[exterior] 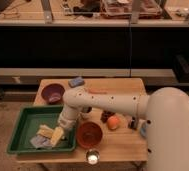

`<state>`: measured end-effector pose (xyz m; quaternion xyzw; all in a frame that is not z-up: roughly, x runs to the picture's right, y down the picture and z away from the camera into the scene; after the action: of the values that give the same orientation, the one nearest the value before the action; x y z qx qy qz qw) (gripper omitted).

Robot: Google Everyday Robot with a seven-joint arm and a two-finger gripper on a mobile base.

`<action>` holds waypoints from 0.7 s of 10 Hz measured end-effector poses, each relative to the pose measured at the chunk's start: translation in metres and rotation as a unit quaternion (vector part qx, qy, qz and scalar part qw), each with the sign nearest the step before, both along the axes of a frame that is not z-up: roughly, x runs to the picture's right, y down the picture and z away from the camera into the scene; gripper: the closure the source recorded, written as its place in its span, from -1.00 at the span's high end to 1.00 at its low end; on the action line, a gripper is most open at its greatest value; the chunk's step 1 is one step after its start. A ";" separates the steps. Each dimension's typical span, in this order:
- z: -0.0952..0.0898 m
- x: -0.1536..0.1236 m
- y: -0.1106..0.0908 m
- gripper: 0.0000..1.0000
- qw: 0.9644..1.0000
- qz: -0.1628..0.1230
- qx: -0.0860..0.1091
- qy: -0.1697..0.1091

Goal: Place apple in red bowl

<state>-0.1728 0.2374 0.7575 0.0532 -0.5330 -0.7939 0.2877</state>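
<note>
The apple (112,122) is a small orange-red ball on the wooden table (123,145), just right of the red bowl (89,134). The red bowl stands near the table's front edge and holds nothing that I can see. My arm reaches from the right across the table and bends down to the left. My gripper (56,134) hangs over the green tray (25,120), to the left of the red bowl and well apart from the apple.
A dark purple bowl (53,92) stands at the back left. A blue sponge (76,81) and an elongated orange piece (97,91) lie at the back. Small dark items (133,123) sit by the apple. A small white cup (92,159) stands at the front edge. The tray holds yellowish and grey items (43,136).
</note>
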 end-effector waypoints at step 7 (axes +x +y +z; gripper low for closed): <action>0.000 0.000 -0.002 0.60 1.000 0.001 0.003 0.001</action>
<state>-0.1724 0.2357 0.7571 0.0533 -0.5302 -0.7953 0.2889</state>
